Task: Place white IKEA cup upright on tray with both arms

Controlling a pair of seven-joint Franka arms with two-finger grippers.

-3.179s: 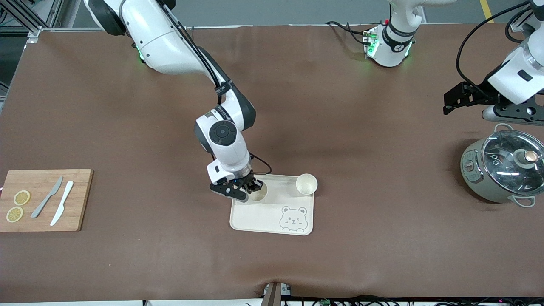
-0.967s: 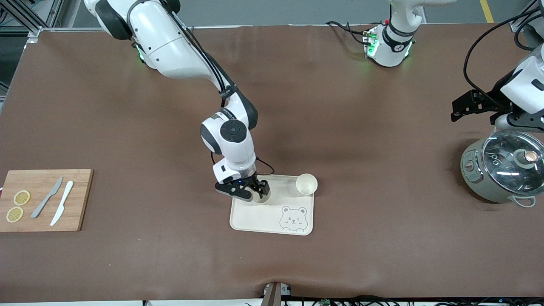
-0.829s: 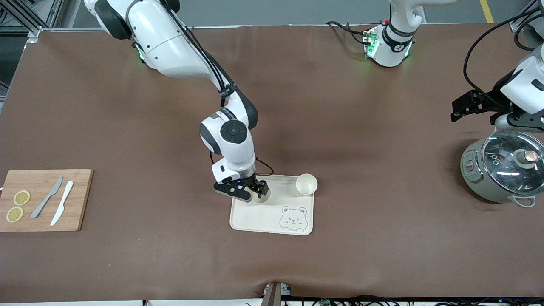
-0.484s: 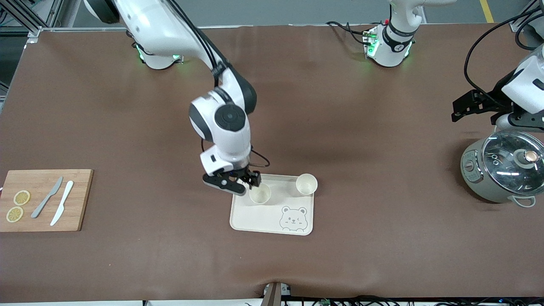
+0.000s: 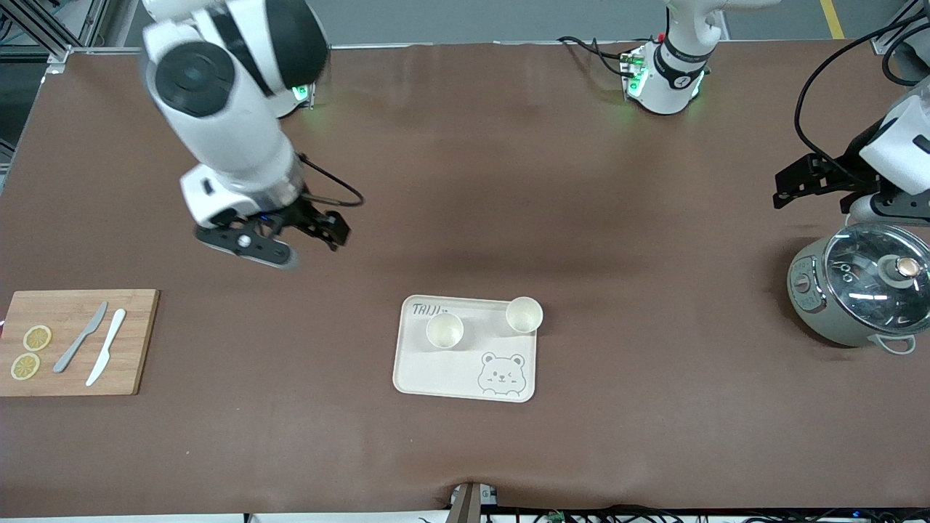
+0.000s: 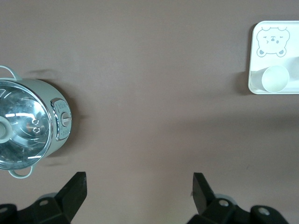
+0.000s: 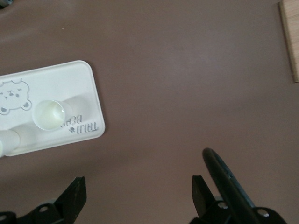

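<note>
Rice cooker (image 5: pixel 857 289) near left pincer (image 5: pixel 792 190); cutting board (image 5: pixel 73 341) apart.

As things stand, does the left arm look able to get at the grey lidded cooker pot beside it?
Probably yes. The left gripper, open and empty, hangs high above and to one side of the grey cooker pot with a glass lid at the left arm's end of the table, and nothing lies between them; the lid's knob is exposed.

Cream tray (image 5: pixel 436 370) with grey bear face, two white cups (image 5: pixel 445 330), brown table (image 5: pixel 508 181), sage-green pot (image 5: pixel 835 305).
</note>
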